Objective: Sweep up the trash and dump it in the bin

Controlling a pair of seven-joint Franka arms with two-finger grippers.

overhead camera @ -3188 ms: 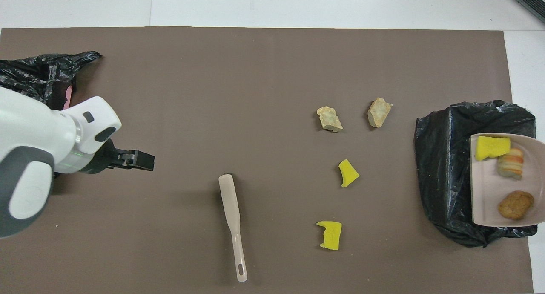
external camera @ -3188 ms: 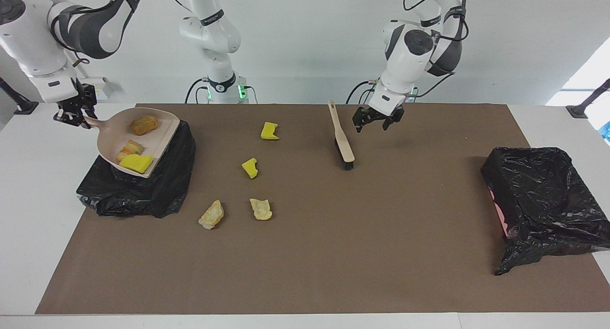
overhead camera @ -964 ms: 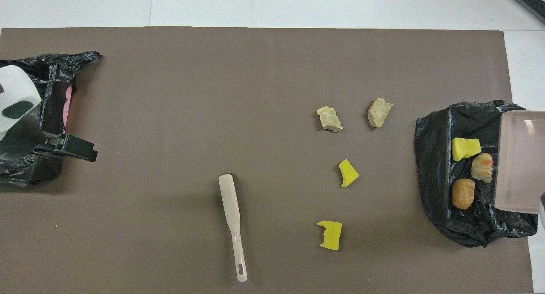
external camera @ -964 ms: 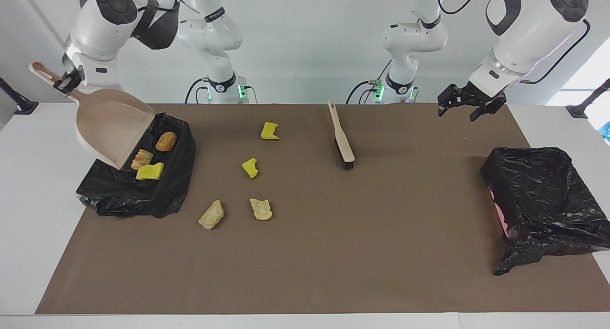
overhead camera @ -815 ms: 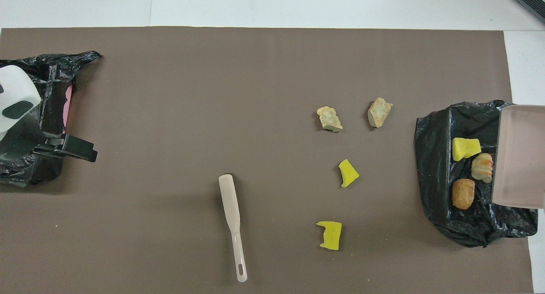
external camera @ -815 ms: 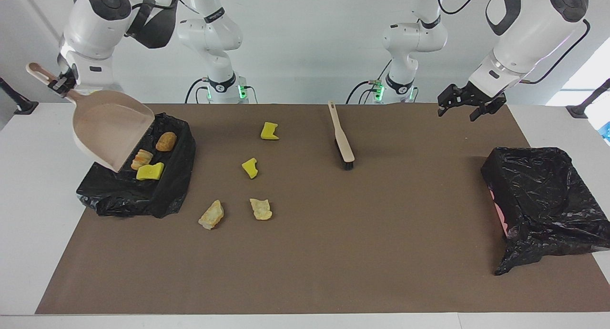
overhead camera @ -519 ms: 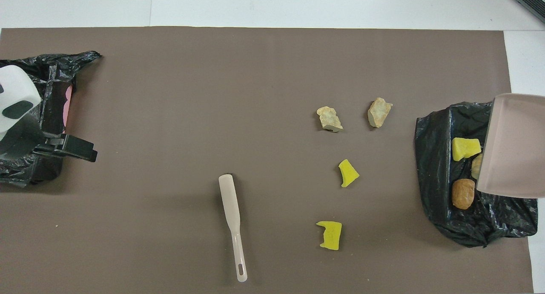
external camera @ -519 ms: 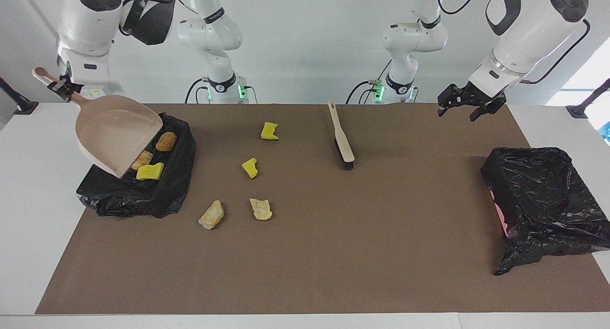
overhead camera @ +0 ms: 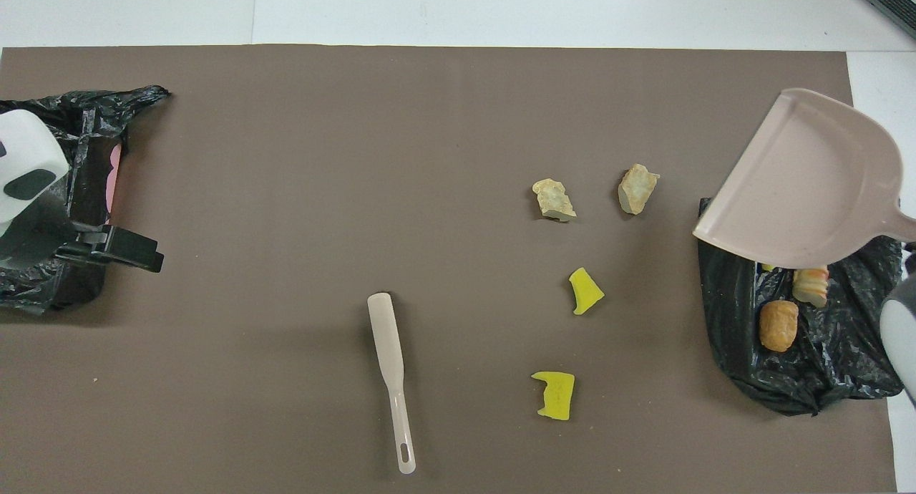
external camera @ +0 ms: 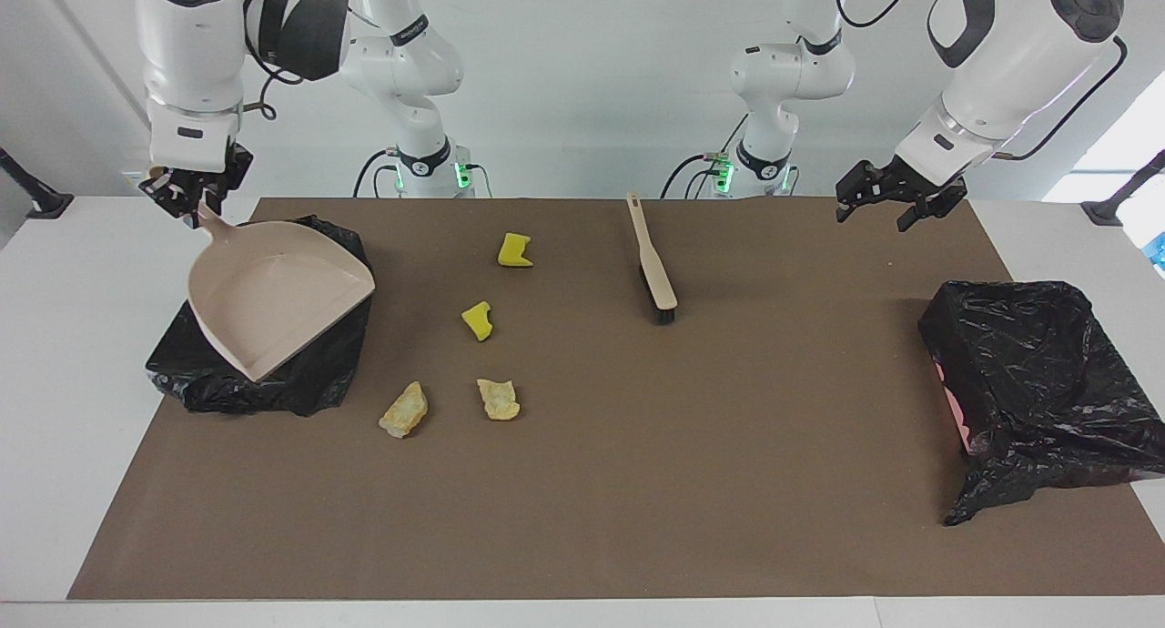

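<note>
My right gripper (external camera: 194, 204) is shut on the handle of the beige dustpan (external camera: 273, 308), which hangs nearly level and holds nothing, over the black-lined bin (external camera: 309, 382) at the right arm's end. In the bin, a brown lump (overhead camera: 778, 325) and a striped lump (overhead camera: 810, 285) show past the pan (overhead camera: 801, 186). Trash lies on the mat: two yellow sponge chunks (external camera: 514, 250) (external camera: 477, 320) and two tan lumps (external camera: 403, 410) (external camera: 499, 399). My left gripper (external camera: 872, 218) waits open in the air near the left arm's end, holding nothing.
A beige hand brush (external camera: 653, 264) lies on the brown mat (external camera: 637, 482) near the middle, handle toward the robots. A second black-bagged bin (external camera: 1038, 373) stands at the left arm's end of the table.
The right arm has swung the dustpan from steeply tipped back to nearly level and turned it, so it now covers the far part of the bin. The left arm has risen and moved a little aside.
</note>
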